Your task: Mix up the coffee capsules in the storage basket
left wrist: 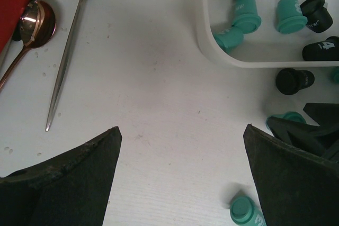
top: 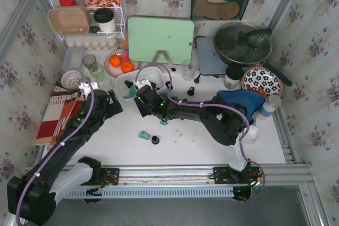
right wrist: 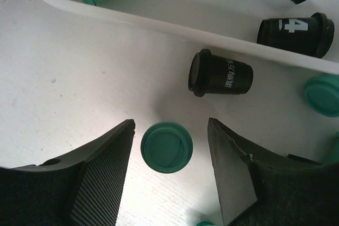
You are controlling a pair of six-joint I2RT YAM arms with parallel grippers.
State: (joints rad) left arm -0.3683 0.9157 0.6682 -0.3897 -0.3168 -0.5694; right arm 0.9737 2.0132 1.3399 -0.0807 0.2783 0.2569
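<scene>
The white storage basket (top: 123, 81) sits left of centre and holds several teal and black coffee capsules (left wrist: 246, 13). Its rim shows in the left wrist view (left wrist: 212, 46) and in the right wrist view (right wrist: 159, 22). My right gripper (right wrist: 169, 125) is open at the basket's near rim (top: 139, 98), its fingers on either side of an upright teal capsule (right wrist: 167, 147) on the table without touching it. A black capsule (right wrist: 221, 73) lies just beyond it. My left gripper (left wrist: 181, 129) is open and empty beside the basket (top: 117, 101). Loose capsules lie on the table, some teal (top: 143, 136) and some black (top: 155, 140).
A fork (left wrist: 69, 51), a copper spoon (left wrist: 32, 22) and a red mat (top: 55, 115) lie to the left. A green cutting board (top: 160, 38), a plate of oranges (top: 121, 63), a pan (top: 242, 43) and a wire rack (top: 87, 19) stand behind. A blue cloth (top: 241, 101) lies at the right.
</scene>
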